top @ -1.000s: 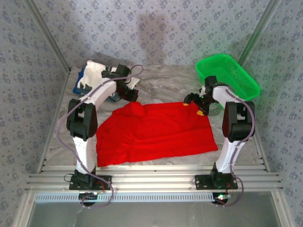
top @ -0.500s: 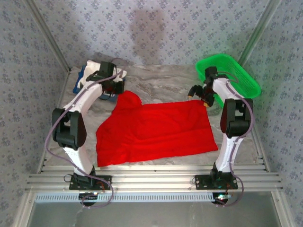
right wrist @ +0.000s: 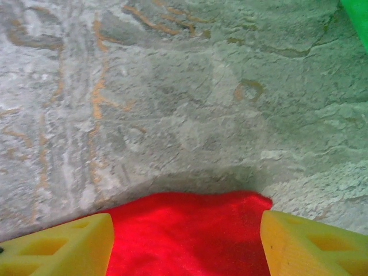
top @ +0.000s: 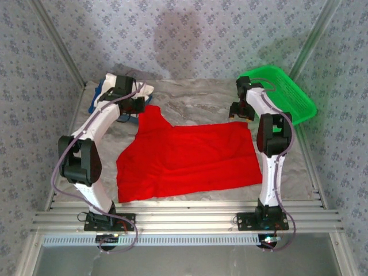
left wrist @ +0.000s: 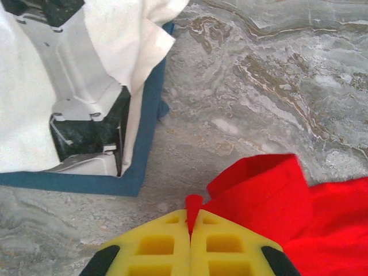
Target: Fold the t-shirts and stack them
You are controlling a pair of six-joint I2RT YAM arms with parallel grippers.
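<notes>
While you have the red t-shirt [top: 190, 158] spread front-down or front-up (I cannot tell which) on the marble table [top: 195, 95], its two far corners are what matter, and a pincer sits at each. Start on the left: the left pincer [left wrist: 190, 221] is clenched on the shirt's far left corner, with a sliver of red cloth squeezed between its yellow pads [left wrist: 155, 241]. The rest of the garment trails off to its right and back toward the arm bases. That corner is drawn out into a point, which I judge is so you can carry the edge over for a fold rather than drag it. Just ahead and to the left of that pincer lies the white t-shirt [left wrist: 34, 86], folded on a folded blue t-shirt; it looks parked there until the red one is done. Moving right, the right pincer [right wrist: 187, 241] stands released, its yellow fingers [right wrist: 57, 247] apart and straddling the far right corner. Cloth lies between them and bare table ahead, and they grasp nothing yet. The green basket [top: 282, 92] sits just to its right and beyond, so mind that side. You will likely want both corners gripped so the far edge travels evenly toward you.
</notes>
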